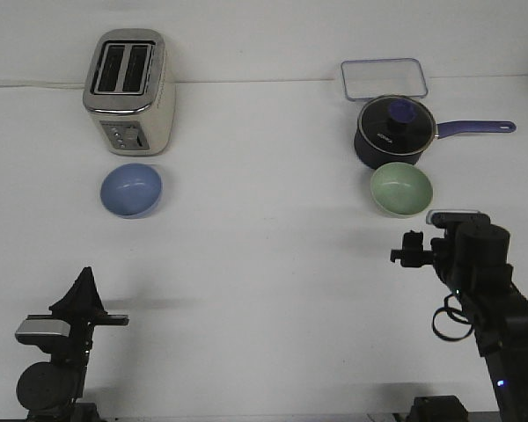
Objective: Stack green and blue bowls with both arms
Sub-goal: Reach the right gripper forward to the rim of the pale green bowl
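Nearest the camera sit the 2 arms, low in the front view. At about 7 o'clock the left gripper (86,280) rises to a dark point above its grey-topped wrist block, its fingers apparently pressed together, nothing between them. At about 4 o'clock the right gripper (411,250) juts sideways from a bulky black wrist; whether its fingers are spread or closed I cannot tell — they show only as a small dark cluster.

Both bowls rest open side up on the white table (264,264), well apart from each other. At 10 o'clock lies the blue bowl (131,190), just in front of a cream and chrome toaster (129,92) with 2 slots (its front controls are too small to read). At 2 o'clock the green bowl (402,189) lies just in front of a dark saucepan (394,134), nearly touching it, and just beyond the right gripper. The saucepan carries a glass lid with a purple knob, a purple handle pointing toward 3 o'clock, and a short pale word on its lid — too small to read. Behind it lies a clear rectangular container (384,78).
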`<move>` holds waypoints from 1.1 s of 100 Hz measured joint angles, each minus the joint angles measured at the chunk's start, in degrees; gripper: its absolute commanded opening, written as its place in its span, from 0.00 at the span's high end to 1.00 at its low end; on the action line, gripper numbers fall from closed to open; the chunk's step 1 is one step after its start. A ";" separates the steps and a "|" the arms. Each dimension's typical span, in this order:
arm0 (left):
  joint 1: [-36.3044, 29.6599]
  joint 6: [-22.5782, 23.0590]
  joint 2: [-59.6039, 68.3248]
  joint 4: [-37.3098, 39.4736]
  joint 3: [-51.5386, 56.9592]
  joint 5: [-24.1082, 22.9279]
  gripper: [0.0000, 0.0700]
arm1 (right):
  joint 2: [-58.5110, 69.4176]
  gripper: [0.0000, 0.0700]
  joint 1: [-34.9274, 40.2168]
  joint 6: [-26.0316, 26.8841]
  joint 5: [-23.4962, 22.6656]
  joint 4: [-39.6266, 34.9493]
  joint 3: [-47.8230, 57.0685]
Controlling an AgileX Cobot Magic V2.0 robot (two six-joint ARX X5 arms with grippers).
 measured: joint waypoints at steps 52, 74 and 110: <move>-0.02 0.00 0.00 0.00 0.00 0.00 0.98 | 34.42 0.39 -8.46 -1.77 -3.13 9.03 14.71; 0.00 -0.02 0.00 0.00 0.00 0.00 0.98 | 41.97 0.39 -8.61 -2.36 -3.17 11.54 14.73; 0.00 0.00 0.00 0.00 0.00 0.00 0.98 | 46.40 0.61 -8.87 -2.38 -4.57 13.03 14.80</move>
